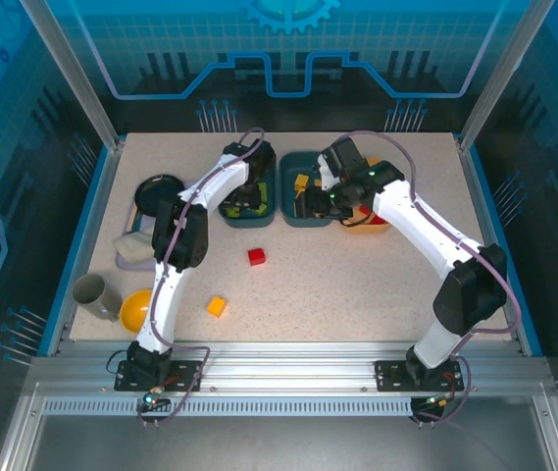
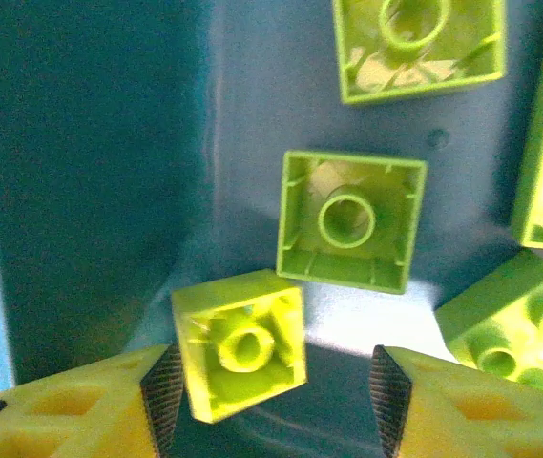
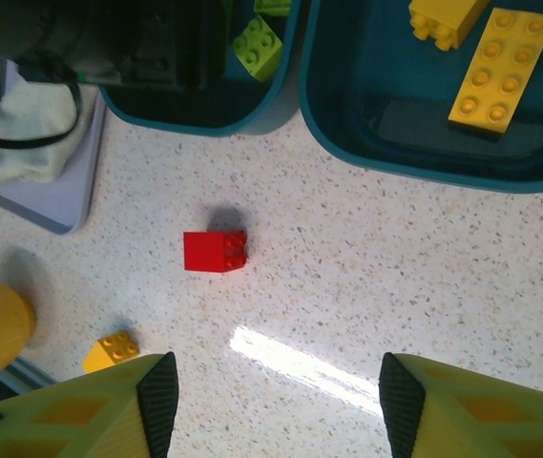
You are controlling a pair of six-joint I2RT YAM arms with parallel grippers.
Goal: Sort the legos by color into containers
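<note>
Ribbed pads (image 2: 164, 386) of left jaws stand apart, gripping nothing; green lego (image 2: 240, 345) lies tilted between them, nearer left pad, inside teal container (image 2: 90, 191). Right jaws likewise apart, empty, above counter (image 3: 366, 286); red lego (image 3: 215, 251) ahead, left of centreline. Legos probably light, rigid, slick: pinch flat opposite sides, not studs.

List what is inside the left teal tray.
Five lime-green legos show on the floor of the left teal tray, some upside down. In the top view the left arm covers most of the tray, so any others there are hidden.
</note>
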